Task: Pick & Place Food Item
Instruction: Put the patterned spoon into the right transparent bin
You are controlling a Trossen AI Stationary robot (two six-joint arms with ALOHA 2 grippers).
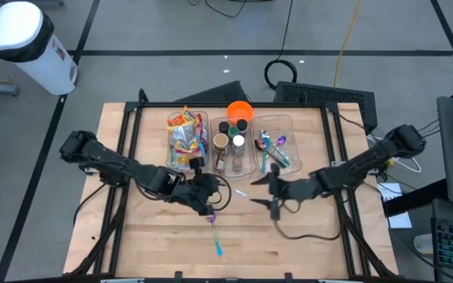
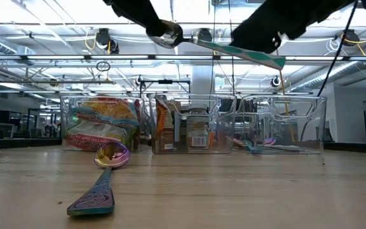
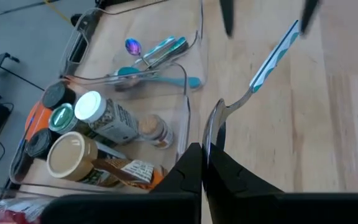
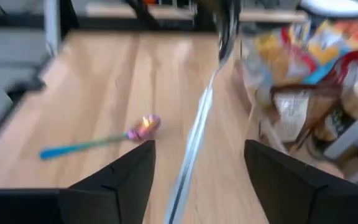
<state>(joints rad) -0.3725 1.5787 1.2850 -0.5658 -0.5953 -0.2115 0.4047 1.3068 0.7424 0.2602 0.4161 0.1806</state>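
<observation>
At the lower centre of the high view an iridescent spoon [image 1: 214, 233] lay flat on the wooden table [image 1: 313, 236]. Above it, mid-frame, the left gripper [image 1: 208, 185] was clamped shut on the bowl end of a teal-handled spoon [image 1: 252, 196]. The right gripper [image 1: 271, 193] stood open around the handle, not gripping. Beyond, three clear bins [image 1: 230, 143] lined the table's far edge.

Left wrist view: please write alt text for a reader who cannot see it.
The shut left hand grips the bowl end of a teal-handled spoon above the wooden table. Beside it, clear bins hold jars and utensils.
</observation>
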